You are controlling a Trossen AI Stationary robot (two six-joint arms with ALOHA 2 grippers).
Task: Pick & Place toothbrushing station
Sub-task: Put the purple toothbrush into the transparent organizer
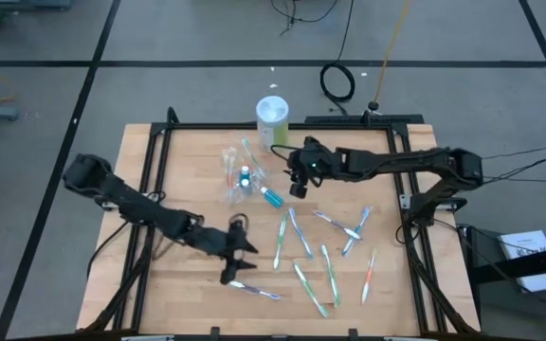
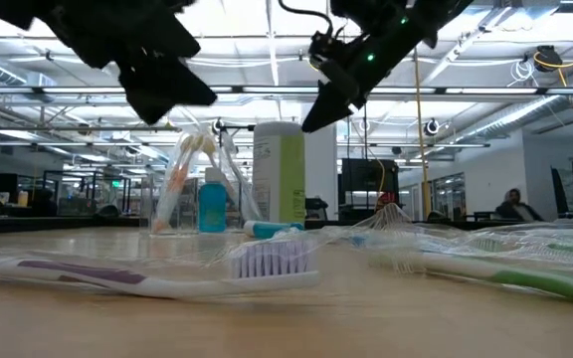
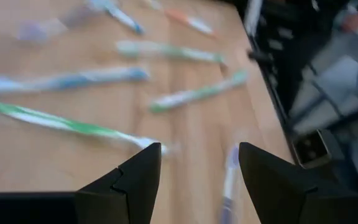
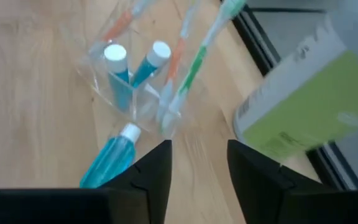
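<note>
My left tool (image 1: pixel 239 254) hung wide over the purple toothbrush (image 1: pixel 254 289), my right tool (image 1: pixel 298 179) gaped empty above the clear container (image 4: pixel 129 93), a blue tube (image 4: pixel 107 163) lay on the bench (image 1: pixel 197 152)

Even overhead light, soft shadows on the pale wooden tabletop (image 1: pixel 197 189). Left wrist view motion-blurred; slim green-and-white toothbrush (image 3: pixel 73 124) smeared. Low view: bright ceiling strip lights (image 2: pixel 267 60) at 12 o'clock, arms silhouetted, foreground soft.

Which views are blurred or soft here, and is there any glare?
Left wrist view: the toothbrushes are smeared by motion blur. Right wrist view: the green-labelled bottle is soft, the tubes fairly sharp. Low view: near toothbrush soft, ceiling lights bright. High view: even, no glare.
</note>
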